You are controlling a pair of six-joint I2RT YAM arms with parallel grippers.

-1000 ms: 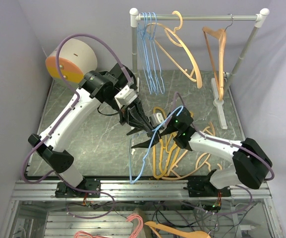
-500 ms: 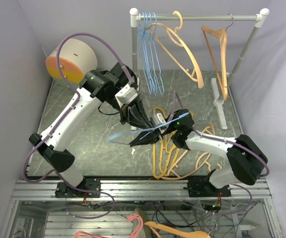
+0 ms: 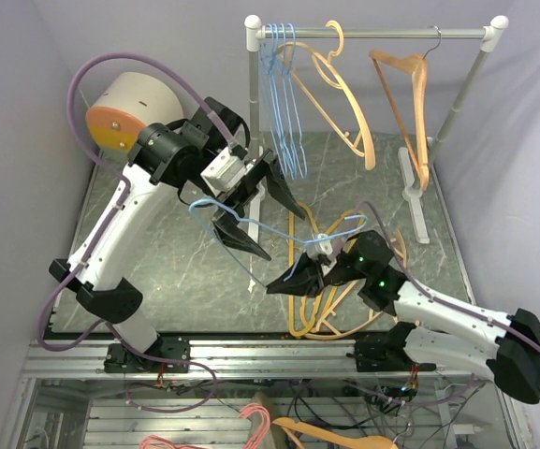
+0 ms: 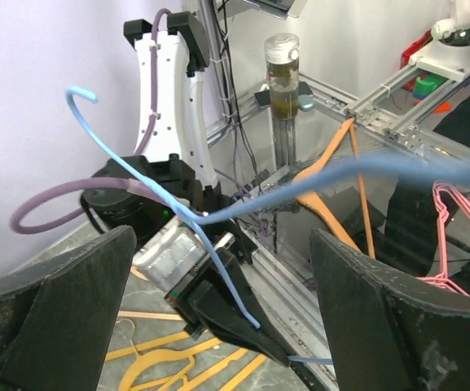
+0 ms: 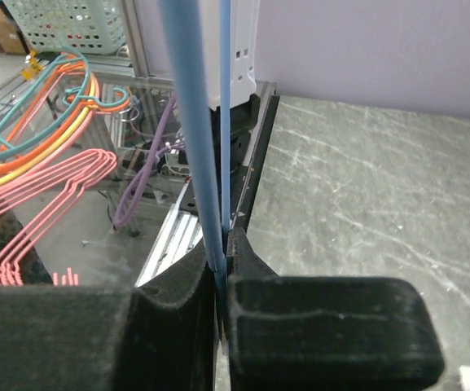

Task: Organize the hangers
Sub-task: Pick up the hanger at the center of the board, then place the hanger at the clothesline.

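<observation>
A light-blue wire hanger (image 3: 251, 224) hangs in the air over the middle of the table, its hook pointing right. My right gripper (image 3: 271, 287) is shut on its wire, which the right wrist view shows pinched between the pads (image 5: 222, 269). My left gripper (image 3: 286, 236) stands wide open around the hanger's body, touching nothing. In the left wrist view the blue hanger (image 4: 137, 175) runs between my spread fingers (image 4: 55, 314). On the rack rail (image 3: 372, 34) hang several blue wire hangers (image 3: 284, 112), an orange one (image 3: 349, 98) and a tan one (image 3: 412, 103). More orange hangers (image 3: 321, 304) lie piled on the table.
A cream roll with an orange face (image 3: 124, 112) sits at the back left. The rack's white foot (image 3: 417, 201) lies on the table's right side. Pink hangers (image 5: 39, 191) and other coloured ones lie below the table's near edge, beside a green basket (image 5: 72, 20).
My left gripper let go of the blue hanger, opened wide and drew back to the upper left. The right gripper shut on the hanger and pulled toward the near right; the hanger swung flat.
</observation>
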